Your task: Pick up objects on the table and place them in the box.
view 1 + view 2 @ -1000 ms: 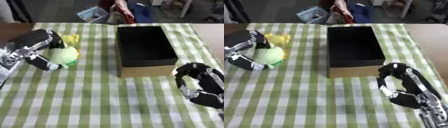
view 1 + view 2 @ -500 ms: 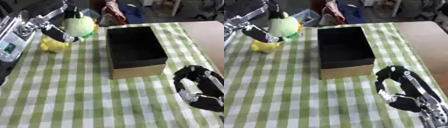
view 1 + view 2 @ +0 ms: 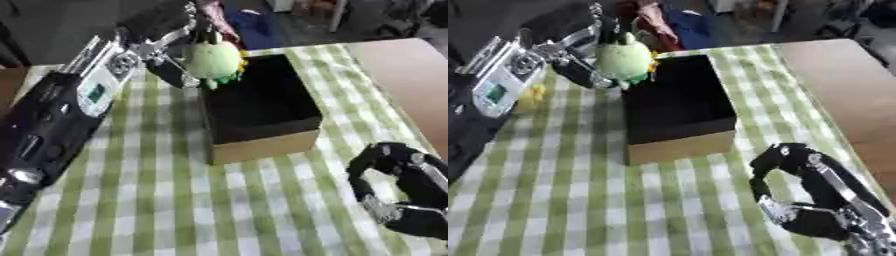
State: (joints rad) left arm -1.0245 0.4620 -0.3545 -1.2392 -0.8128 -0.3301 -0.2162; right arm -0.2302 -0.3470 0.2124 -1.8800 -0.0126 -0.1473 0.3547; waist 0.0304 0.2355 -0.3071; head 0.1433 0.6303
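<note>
One green plush toy (image 3: 213, 60) carried over one box (image 3: 259, 107), placing step in hand
I hold the toy in my left hand (image 3: 166, 42), fingers curled round it, above the box's far left corner; next I judge it needs moving further over the opening, then uncurling. One yellow thing (image 3: 533, 95) waits on the checked cloth (image 3: 166, 200). My right hand (image 3: 398, 192) idles lower right, fingers curled, empty

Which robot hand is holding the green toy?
The left hand: it grips the green toy over the box. The right hand holds nothing.
</note>
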